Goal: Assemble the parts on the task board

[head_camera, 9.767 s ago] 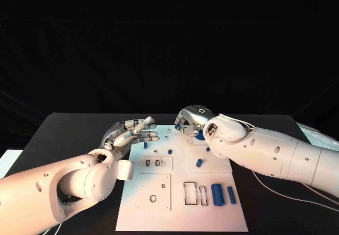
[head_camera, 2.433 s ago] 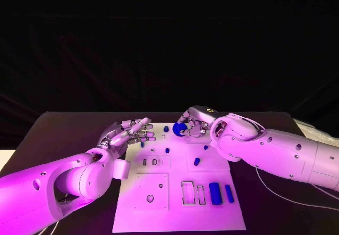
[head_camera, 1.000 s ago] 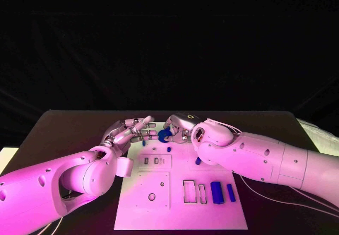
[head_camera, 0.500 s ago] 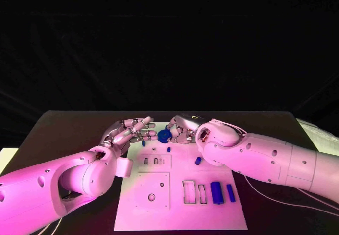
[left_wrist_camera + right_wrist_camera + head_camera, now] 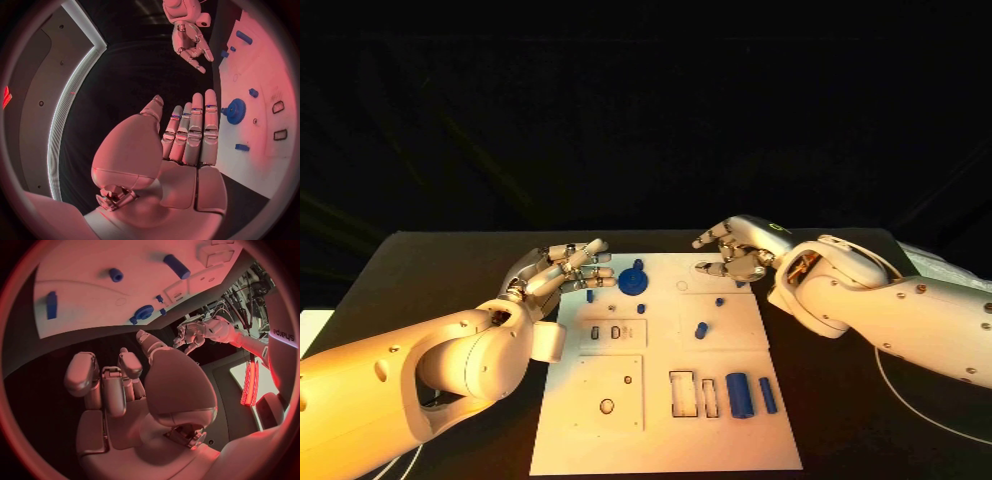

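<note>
One round blue toothed gear (image 5: 635, 280), formerly pinched in the right hand (image 5: 736, 253), now sits at the far end of the white task board (image 5: 668, 440), released; placement judged done. Flat-faced, stub projecting at its far rim. Right hand withdrawn rightward, fingers loosely apart, empty. Left hand (image 5: 568, 269) beside the gear, fingers straight, holding nothing. Black counter (image 5: 444, 270) beneath.

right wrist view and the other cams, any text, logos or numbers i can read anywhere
"sharpa": dark letters, upside down, on a white panel at the rim of the right wrist view; small, so not certain.
A small ring mark without letters sits on the back of the right hand.
Task board: no readable print or numbers.
</note>
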Tool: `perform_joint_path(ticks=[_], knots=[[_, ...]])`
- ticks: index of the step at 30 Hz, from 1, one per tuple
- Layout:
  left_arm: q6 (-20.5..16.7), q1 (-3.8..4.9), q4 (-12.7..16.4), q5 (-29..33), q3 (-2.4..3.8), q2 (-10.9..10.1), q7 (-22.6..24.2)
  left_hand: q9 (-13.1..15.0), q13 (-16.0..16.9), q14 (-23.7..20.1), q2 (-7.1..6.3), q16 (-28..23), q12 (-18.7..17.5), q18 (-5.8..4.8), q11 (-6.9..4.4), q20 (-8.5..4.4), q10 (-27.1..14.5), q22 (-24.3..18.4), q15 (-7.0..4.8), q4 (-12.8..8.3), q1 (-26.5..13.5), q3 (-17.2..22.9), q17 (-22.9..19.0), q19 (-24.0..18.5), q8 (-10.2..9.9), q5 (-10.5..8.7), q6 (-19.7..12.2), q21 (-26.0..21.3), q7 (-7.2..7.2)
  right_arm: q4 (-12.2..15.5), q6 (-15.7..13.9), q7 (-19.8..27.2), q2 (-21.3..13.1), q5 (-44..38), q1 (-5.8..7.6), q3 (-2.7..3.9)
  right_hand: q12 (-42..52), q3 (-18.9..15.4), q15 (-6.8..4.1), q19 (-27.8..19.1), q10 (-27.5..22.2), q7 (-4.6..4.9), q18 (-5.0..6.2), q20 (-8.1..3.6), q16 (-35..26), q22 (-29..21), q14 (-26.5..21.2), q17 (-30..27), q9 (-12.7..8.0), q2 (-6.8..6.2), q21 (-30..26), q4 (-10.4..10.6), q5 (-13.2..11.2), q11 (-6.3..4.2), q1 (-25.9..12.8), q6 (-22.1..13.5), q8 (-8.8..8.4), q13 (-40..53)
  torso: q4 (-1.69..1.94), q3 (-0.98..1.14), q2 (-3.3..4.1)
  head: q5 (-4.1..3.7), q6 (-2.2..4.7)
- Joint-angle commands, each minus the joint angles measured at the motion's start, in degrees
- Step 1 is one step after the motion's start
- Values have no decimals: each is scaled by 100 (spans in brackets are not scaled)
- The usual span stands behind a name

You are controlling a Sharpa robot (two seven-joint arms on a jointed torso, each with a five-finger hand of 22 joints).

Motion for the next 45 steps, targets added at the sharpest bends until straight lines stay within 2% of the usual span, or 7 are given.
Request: perform_joint_path(ticks=[1, 3, 7, 12, 16, 28, 45], knots=[[164, -3, -48, -8, 1, 36, 64, -2, -3, 20, 27, -22, -33, 57, 20, 28, -5, -4, 29, -34, 5, -3, 9, 6, -36, 22, 24, 18, 7, -50, 139, 750, -256, 776, -34, -20, -3, -2, -7, 18, 3, -1, -52, 5, -12, -8, 454, 834, 1, -8, -1, -52, 17, -9, 67, 34, 24, -1, -19, 36, -36, -35, 11], [169, -6, -69, -29, 0, 44, 68, -2, -3, 20, 27, -22, -33, 57, 20, 28, -5, -4, 29, -34, 5, -3, 9, 6, -36, 22, 24, 18, 7, -107, 155, 828, -389, 844, -73, -34, -7, -8, -7, 18, 0, -2, -53, 5, -12, -7, 454, 835, 1, -19, -1, -64, 18, -10, 79, 38, 24, -4, -27, 44, -45, -46, 6], [174, -18, -120, -54, -3, 55, 75, -2, -3, 20, 28, -24, -34, 57, 19, 28, -4, -4, 29, -38, 7, -2, 11, 6, -37, 22, 25, 18, 5, -316, 191, 952, -538, 918, -146, -57, -9, -20, -8, 16, -1, -3, -53, 5, -11, -8, 454, 838, 0, -43, -3, -93, 20, -11, 106, 44, 22, -3, -58, 84, -66, -80, -9], [186, -27, -170, -65, -6, 80, 77, -2, -3, 20, 28, -24, -34, 57, 19, 28, -4, -4, 29, -38, 7, -2, 11, 6, -37, 22, 25, 18, 5, -600, 252, 1034, -555, 948, -228, -69, -11, -33, -8, 13, -3, -4, -52, 4, -10, -13, 454, 841, -1, -64, -5, -112, 14, -11, 121, 46, 19, -4, -70, 106, -79, -108, -15], [195, -36, -195, -67, -7, 93, 77, -2, -3, 20, 28, -24, -34, 57, 19, 28, -4, -4, 29, -38, 7, -2, 11, 6, -37, 22, 25, 18, 5, -791, 324, 1020, -491, 957, -284, -72, -7, -37, -9, 12, 0, -5, -51, 4, -8, -15, 455, 845, -1, -69, -7, -127, 6, -12, 138, 50, 19, 0, -63, 92, -74, -111, -25], [203, -49, -216, -68, -8, 106, 77, -2, -3, 20, 28, -24, -34, 57, 19, 28, -4, -4, 29, -38, 7, -2, 11, 6, -37, 22, 25, 18, 5, -1240, 468, 885, -158, 934, -408, -73, -10, -36, -10, 6, 0, -4, -49, 3, -10, -28, 454, 843, -4, -46, -13, -165, -61, -13, 188, 55, 13, 1, -60, 75, -70, -111, -49], [203, -50, -220, -68, -8, 103, 73, -2, -4, 19, 29, -32, -38, 57, 19, 28, -4, -5, 29, -47, 11, 0, 17, 3, -42, 22, 25, 18, 5, -1387, 568, 857, 64, 910, -493, -73, 56, -5, -15, 14, 35, -11, -52, -1, -4, -11, 458, 857, 10, 35, -6, -207, -80, -21, 239, 153, 51, 50, -65, 77, -72, -82, -73]])
